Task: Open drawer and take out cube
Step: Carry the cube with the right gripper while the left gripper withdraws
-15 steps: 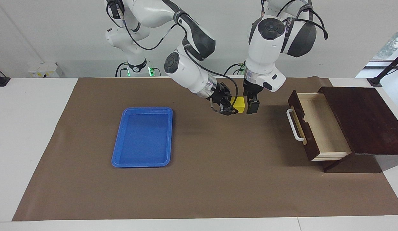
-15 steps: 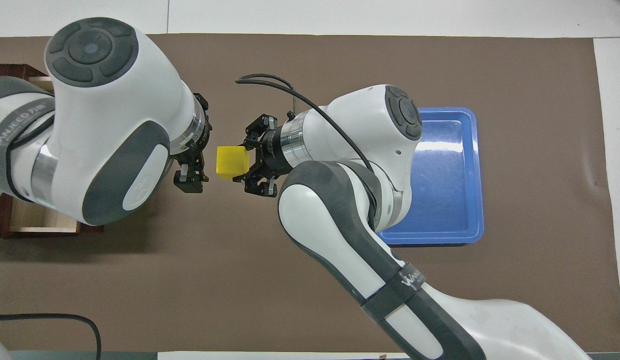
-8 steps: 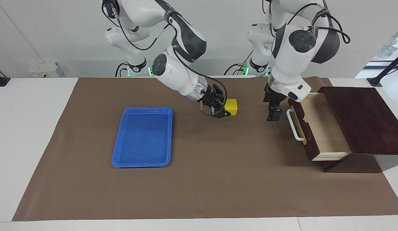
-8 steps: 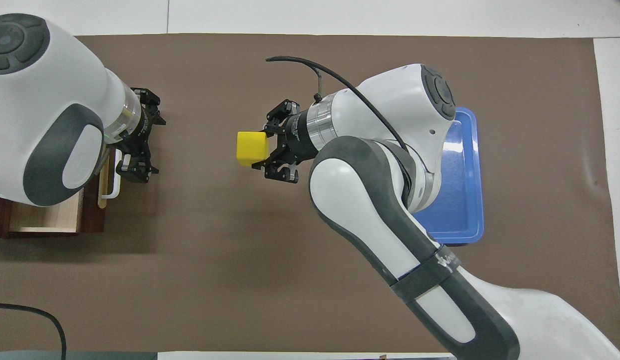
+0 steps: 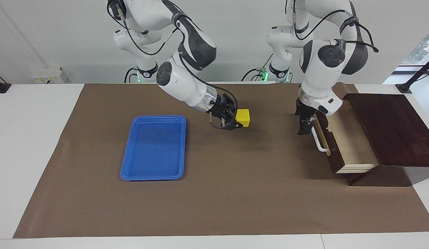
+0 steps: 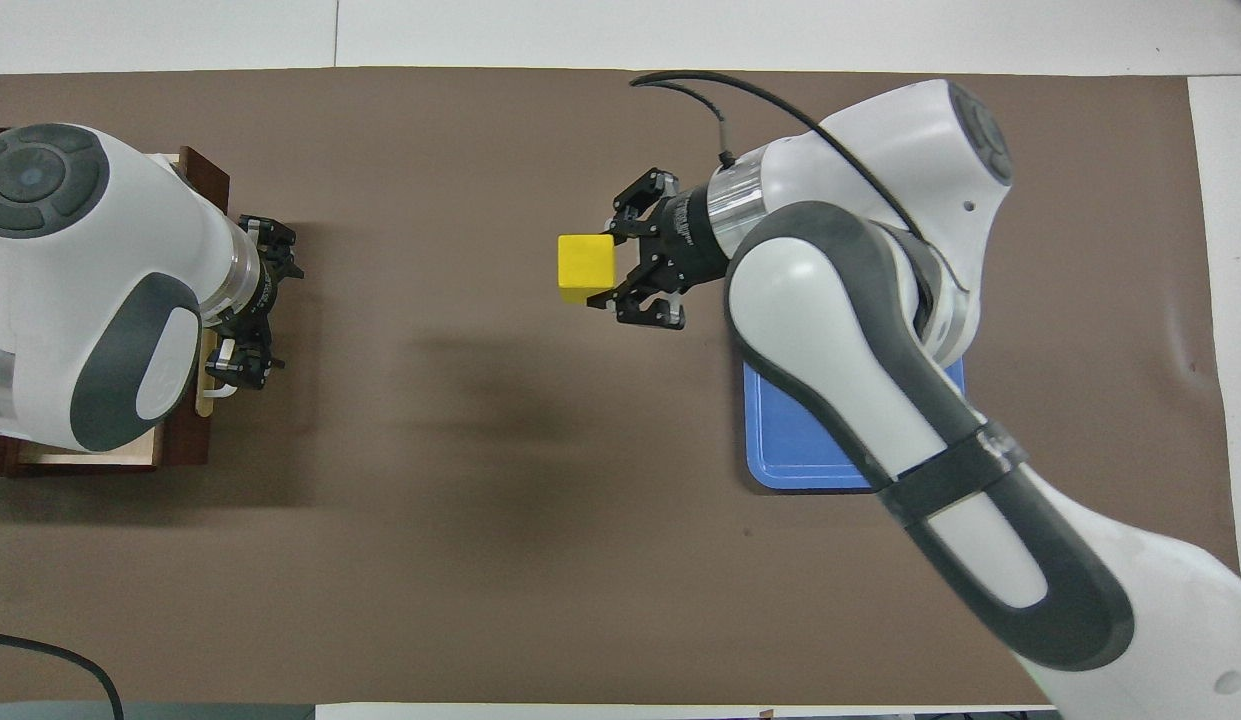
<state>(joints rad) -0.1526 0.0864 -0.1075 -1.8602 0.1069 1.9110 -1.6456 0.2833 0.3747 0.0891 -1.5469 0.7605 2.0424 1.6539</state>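
Observation:
My right gripper is shut on the small yellow cube, holding it in the air over the brown mat between the blue tray and the drawer. From overhead the cube sticks out from the right gripper toward the drawer. The drawer stands pulled out of its dark wooden box, and its pale inside shows nothing in it. My left gripper hangs open just in front of the white handle, at the end nearer to the robots. Whether it touches the handle I cannot tell.
A blue tray lies on the brown mat toward the right arm's end of the table with nothing in it. Overhead, the right arm covers most of the tray. The left arm hides much of the drawer.
The right gripper has carried the cube away from the left gripper toward the tray. The left gripper, open throughout, has swung from beside the cube over to the drawer's handle.

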